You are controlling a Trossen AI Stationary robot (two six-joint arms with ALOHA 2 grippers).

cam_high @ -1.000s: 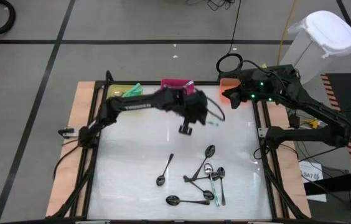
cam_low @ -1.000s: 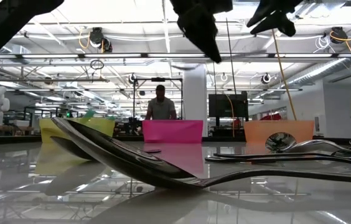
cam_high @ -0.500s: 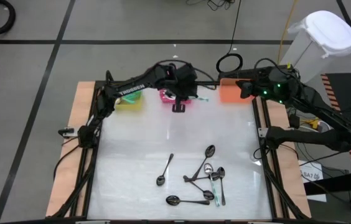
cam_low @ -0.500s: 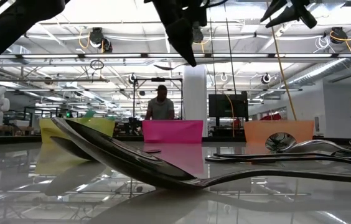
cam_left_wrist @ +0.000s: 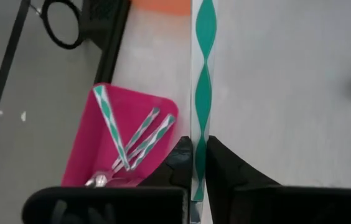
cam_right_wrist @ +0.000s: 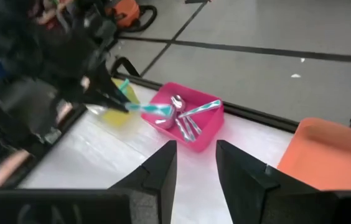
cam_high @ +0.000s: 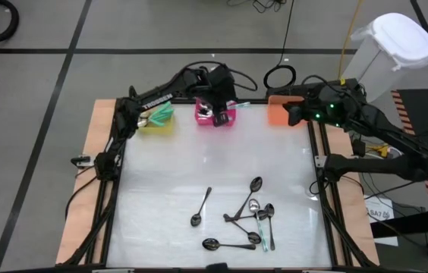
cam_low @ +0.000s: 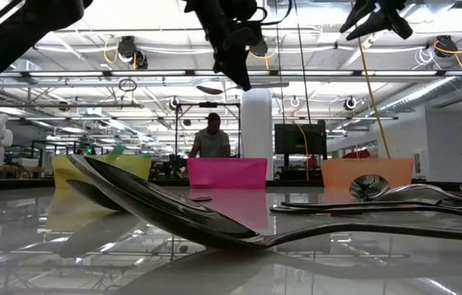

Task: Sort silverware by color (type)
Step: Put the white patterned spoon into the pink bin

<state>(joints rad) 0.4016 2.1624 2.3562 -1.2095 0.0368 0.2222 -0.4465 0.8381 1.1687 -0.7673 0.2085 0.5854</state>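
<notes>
Teal spoon above pink bin

Our left end effector (cam_left_wrist: 199, 163) pinches a teal spoon (cam_left_wrist: 201, 81) over the pink bin (cam_left_wrist: 110, 146), matching its teal spoons; right end effector (cam_right_wrist: 195, 163) waits, spread.

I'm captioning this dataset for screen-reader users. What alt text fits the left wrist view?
The left pincer is shut on a teal-handled spoon, its wavy green-and-white handle pointing away from the camera over the white table. Beside it, a pink bin holds three more teal-handled spoons, and an orange bin shows at the far edge.
</notes>
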